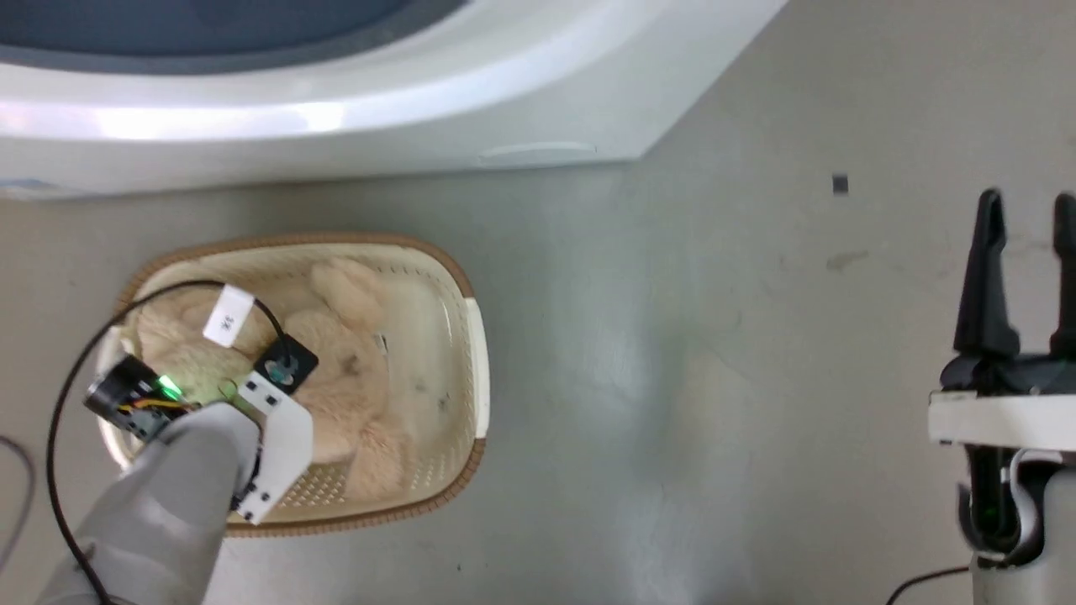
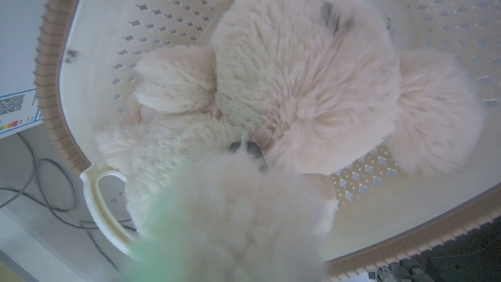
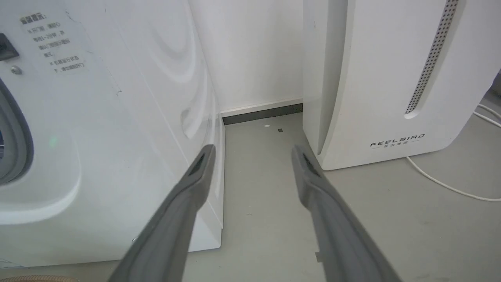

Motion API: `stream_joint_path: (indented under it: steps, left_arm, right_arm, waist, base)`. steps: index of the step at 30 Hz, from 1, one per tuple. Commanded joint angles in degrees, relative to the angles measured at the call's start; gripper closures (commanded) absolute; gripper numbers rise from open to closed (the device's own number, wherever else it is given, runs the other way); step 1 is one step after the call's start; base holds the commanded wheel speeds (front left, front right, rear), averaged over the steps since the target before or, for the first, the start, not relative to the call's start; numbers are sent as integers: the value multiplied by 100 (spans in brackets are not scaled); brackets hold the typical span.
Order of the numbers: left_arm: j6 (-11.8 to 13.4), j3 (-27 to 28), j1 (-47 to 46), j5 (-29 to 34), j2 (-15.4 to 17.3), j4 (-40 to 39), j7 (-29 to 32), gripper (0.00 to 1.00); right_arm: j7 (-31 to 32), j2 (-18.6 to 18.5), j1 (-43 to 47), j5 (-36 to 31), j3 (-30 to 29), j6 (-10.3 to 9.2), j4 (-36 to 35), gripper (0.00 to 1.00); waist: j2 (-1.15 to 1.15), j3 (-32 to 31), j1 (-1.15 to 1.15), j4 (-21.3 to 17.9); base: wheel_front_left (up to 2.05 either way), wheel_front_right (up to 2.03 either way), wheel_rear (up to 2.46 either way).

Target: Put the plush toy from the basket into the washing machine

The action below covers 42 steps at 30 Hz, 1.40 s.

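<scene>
Plush toy (image 1: 340, 378) gripped inside the basket (image 1: 477, 370) on the floor (image 1: 672, 378), left of centre.
The left gripper (image 2: 245, 149) is down in the basket, its fingertips (image 2: 255, 150) pressed together deep in the toy's shaggy fur and clamped on it. The toy sprawls across the basket bottom. The washing machine (image 1: 403, 126) stands just beyond the basket, on the far side. The right gripper (image 1: 1029, 202) hovers well off to the right over bare floor, fingers spread apart.

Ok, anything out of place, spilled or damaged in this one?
Nothing serious: the basket sits upright with the plush toy inside. Only small dark smudges mark the basket's inner floor, and a faint stain marks the grey floor.
</scene>
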Motion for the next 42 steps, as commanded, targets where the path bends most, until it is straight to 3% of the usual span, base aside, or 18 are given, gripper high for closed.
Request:
stream_joint_path:
  steps: [1,19,27,42]
  left_arm:
    - [-26,-8,108,-50,-29,5,-56,100]
    - [-87,35,800,-553,-496,5,-1204,100]
    - [41,183,1085,-813,-601,-151,-1574,100]
    - [537,479,1441,-980,-448,-1912,-1640,100]
  right_arm:
    - [-26,-3,89,-54,5,-4,38,0]
    - [-26,-3,984,-240,-89,-4,366,0]
    - [-26,-3,1367,-229,-139,-4,441,0]
    - [-26,-3,1699,-202,-130,-4,465,0]
  waist:
    - [0,-334,0,127]
    - [0,-1995,0,705]
    - [0,-2554,0,898]
    - [0,-2996,0,1073]
  base:
    - [0,0,0]
    - [0,0,0]
    - [0,0,0]
    - [0,0,0]
